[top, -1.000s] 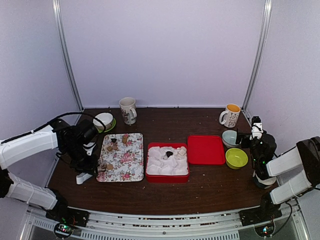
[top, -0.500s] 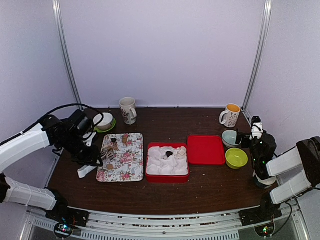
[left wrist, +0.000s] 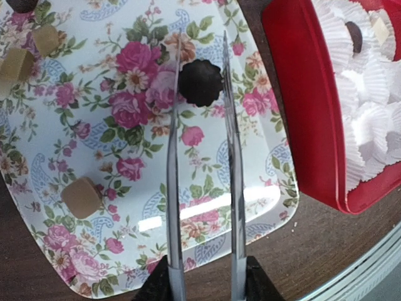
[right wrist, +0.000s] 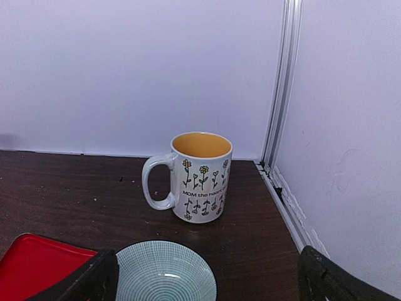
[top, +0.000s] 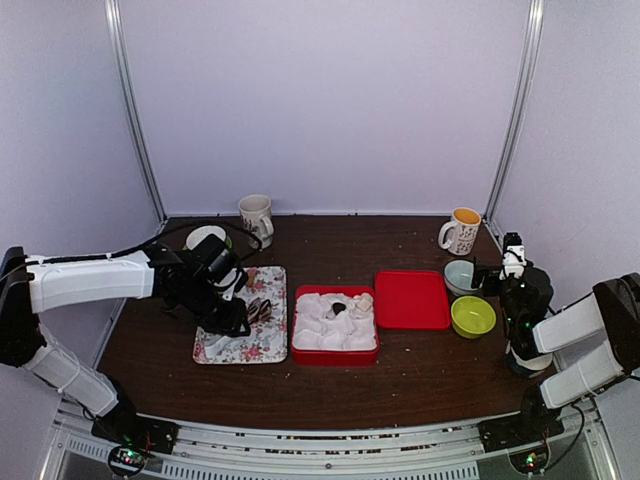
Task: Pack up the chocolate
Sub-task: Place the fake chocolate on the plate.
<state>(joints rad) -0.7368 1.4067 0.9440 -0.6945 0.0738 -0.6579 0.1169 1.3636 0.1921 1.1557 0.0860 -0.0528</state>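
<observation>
My left gripper [left wrist: 200, 283] is shut on a pair of metal tongs [left wrist: 230, 157], and the tong tips pinch a round dark chocolate [left wrist: 200, 81] over the right part of the floral tray [left wrist: 263, 188]. In the top view the left gripper [top: 228, 316] is over the tray [top: 268, 345], with the tongs reaching toward the red box [top: 335, 356]. More chocolate lies on the tray: tan pieces [left wrist: 80, 196] [left wrist: 15, 63] and a dark one [left wrist: 22, 5]. The box's white paper cups hold a dark piece [left wrist: 354, 36] and a tan piece [left wrist: 379, 28]. My right gripper [right wrist: 207, 279] [top: 512, 252] stands open and empty at the far right.
The red lid [top: 411, 299] lies right of the box. A teal bowl [right wrist: 164, 276] [top: 459, 275], a green bowl [top: 472, 316] and a flowered mug [right wrist: 200, 175] [top: 461, 230] stand at the right. A white mug [top: 256, 218] and a white bowl [top: 205, 238] stand at the back left.
My left arm has swung from the tray's left edge to its right side, carrying the tongs with the dark chocolate toward the red box. The right arm has not moved.
</observation>
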